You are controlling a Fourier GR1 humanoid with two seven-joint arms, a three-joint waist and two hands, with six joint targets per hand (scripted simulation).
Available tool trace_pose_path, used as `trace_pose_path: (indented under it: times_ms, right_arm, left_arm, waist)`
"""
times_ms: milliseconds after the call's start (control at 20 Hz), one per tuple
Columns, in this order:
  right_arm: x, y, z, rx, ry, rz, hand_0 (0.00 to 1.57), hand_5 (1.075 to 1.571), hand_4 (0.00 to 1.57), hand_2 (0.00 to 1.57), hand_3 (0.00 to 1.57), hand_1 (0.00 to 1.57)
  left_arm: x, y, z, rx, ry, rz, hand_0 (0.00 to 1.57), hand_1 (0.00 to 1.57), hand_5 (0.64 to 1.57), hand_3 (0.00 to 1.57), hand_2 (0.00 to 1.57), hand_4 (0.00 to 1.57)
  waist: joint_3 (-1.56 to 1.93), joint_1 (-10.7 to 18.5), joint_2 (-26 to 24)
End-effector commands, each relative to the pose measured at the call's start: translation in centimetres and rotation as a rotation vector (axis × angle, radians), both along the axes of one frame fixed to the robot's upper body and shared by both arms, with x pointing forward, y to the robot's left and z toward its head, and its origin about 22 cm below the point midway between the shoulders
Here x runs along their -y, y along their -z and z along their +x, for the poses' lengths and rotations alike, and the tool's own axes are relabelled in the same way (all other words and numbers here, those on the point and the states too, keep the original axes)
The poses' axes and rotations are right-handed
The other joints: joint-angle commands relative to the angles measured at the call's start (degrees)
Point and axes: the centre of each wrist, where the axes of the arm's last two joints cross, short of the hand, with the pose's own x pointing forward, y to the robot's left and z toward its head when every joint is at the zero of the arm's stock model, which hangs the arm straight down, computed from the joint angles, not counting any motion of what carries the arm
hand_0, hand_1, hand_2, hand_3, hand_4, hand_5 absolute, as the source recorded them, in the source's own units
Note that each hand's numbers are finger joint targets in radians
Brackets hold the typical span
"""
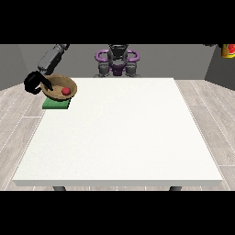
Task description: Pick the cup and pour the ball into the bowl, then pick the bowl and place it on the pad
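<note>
Robot hand (pixel 35 83) upper left curled round rim of bowl (pixel 58 88) over pad (pixel 57 104); rigid, light, ball (pixel 66 91) rolls—keep level.

We count one bowl (pixel 58 88), one red ball (pixel 66 91) and one green pad (pixel 56 104), all at ten o'clock on the one white table (pixel 119 137). One hand (pixel 34 82) shows there too.
</note>
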Motion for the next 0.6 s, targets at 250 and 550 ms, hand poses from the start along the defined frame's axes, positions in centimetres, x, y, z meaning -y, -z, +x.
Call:
trace_pose_path:
  times_ms: [250,550]
  right_arm:
    - [-0.8,-0.2,1.1,-0.092,-0.109,-0.086,0.00,1.435,0.00,0.00,0.00,0.00]
    - [1.4,-2.1,0.6,-0.167,-0.125,-0.091,0.00,1.400,0.00,0.00,0.00,0.00]
  left_arm:
    - [0.1,-2.0,0.1,0.010,0.011,0.013,0.00,0.00,1.568,0.00,0.00,1.21]
    - [2.5,-0.7,1.2,-0.093,0.020,-0.012,0.00,0.00,1.569,0.00,0.00,1.19]
  waist:
    - [0.02,0.82,1.08]
    - [0.04,0.38,-5.78]
